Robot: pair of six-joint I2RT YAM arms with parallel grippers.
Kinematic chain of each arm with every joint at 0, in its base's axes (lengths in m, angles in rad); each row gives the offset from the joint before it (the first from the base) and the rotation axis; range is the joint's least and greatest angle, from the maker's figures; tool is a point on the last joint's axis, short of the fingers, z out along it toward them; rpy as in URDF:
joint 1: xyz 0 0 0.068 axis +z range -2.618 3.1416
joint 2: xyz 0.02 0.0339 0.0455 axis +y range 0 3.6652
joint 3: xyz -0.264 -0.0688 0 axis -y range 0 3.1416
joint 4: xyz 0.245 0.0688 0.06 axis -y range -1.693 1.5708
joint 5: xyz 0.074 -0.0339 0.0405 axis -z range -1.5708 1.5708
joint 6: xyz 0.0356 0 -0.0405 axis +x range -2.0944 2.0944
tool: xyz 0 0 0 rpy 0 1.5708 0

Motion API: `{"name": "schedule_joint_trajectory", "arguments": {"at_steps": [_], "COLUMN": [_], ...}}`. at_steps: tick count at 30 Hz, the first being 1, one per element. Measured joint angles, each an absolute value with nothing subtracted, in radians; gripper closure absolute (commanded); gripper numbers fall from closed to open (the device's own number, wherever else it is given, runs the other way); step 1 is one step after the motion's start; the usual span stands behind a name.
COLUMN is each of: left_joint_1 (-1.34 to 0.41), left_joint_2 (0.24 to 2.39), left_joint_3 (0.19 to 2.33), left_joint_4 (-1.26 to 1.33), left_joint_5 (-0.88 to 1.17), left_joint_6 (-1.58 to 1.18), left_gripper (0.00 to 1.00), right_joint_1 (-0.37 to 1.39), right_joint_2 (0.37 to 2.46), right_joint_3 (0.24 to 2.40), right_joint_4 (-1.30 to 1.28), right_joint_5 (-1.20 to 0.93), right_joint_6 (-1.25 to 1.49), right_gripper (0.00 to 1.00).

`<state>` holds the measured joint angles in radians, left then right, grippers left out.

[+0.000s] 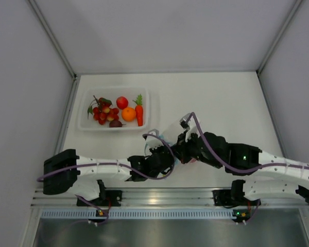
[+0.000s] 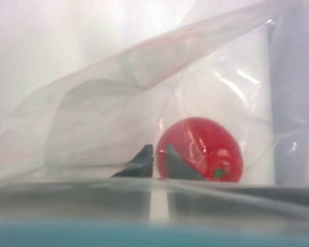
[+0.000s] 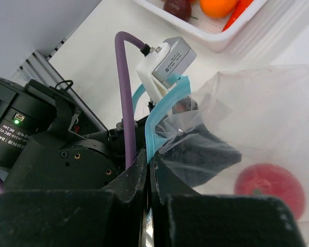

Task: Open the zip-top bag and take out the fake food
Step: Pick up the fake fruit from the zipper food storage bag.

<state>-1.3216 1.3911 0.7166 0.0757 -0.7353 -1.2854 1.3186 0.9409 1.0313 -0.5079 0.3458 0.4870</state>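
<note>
Teal marks the mouth of the zip-top bag (image 3: 257, 103): its zip strip (image 3: 162, 110) runs up from between the fingers of the right gripper (image 3: 149, 159), which we see clamped on that edge, holding the clear film up over the table (image 1: 221, 98) just in front of the tray (image 1: 113, 90). The left gripper (image 2: 158, 162) reaches into the bag through the opened mouth. Its two dark fingertips (image 2: 144, 158) stand close together with only a slim gap, just beside a red round fruit (image 2: 201, 149). We cannot tell whether they pinch anything.

We judge the task to be well along. The bag is open, and most of the fake food sits in the tray: the berry cluster (image 1: 102, 113), another red fruit (image 1: 122, 102), the orange (image 1: 128, 114), the carrot (image 1: 139, 114) and the dark piece (image 1: 115, 123). The one red fruit lies at the bottom of the bag, and we see no other piece in there, though folds in the film could hide something small. What is left, as we read it, is to grip that fruit, draw it out through the mouth and set it down.
</note>
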Motion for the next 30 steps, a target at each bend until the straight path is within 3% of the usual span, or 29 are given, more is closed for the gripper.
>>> {"name": "schedule_joint_trajectory", "arguments": {"at_steps": [1,4,5,6,9,13,25,28,30], "left_joint_1": [-1.321,-1.321,-1.321,-1.321,-1.321,-1.321,-1.321,-1.321,-1.321], "left_joint_2": [1.386,1.386,1.390,1.398,1.412,1.412,1.395,1.382,1.380], "left_joint_3": [0.717,0.725,0.737,0.755,0.785,0.783,0.783,0.787,0.810], "left_joint_4": [0.071,0.048,0.030,0.010,-0.017,-0.047,-0.070,-0.077,-0.092], "left_joint_5": [-0.743,-0.749,-0.750,-0.749,-0.748,-0.749,-0.664,-0.635,-0.590], "left_joint_6": [-1.282,-1.268,-1.258,-1.253,-1.243,-1.239,-1.135,-1.098,-1.046], "left_gripper": [0.70,0.71,0.74,0.83,0.86,1.00,1.00,0.95,0.84], "right_joint_1": [1.316,1.311,1.310,1.310,1.304,1.286,1.271,1.271,1.270], "right_joint_2": [0.935,0.932,0.932,0.932,0.929,0.895,0.862,0.889,0.935], "right_joint_3": [1.019,0.987,0.975,0.962,0.922,0.849,0.811,0.818,0.837], "right_joint_4": [-0.485,-0.447,-0.437,-0.432,-0.422,-0.405,-0.435,-0.447,-0.483], "right_joint_5": [0.340,0.337,0.339,0.340,0.374,0.406,0.608,0.635,0.678], "right_joint_6": [0.490,0.490,0.490,0.491,0.504,0.530,0.617,0.632,0.654], "right_gripper": [1.00,1.00,1.00,1.00,1.00,1.00,1.00,1.00,1.00]}}
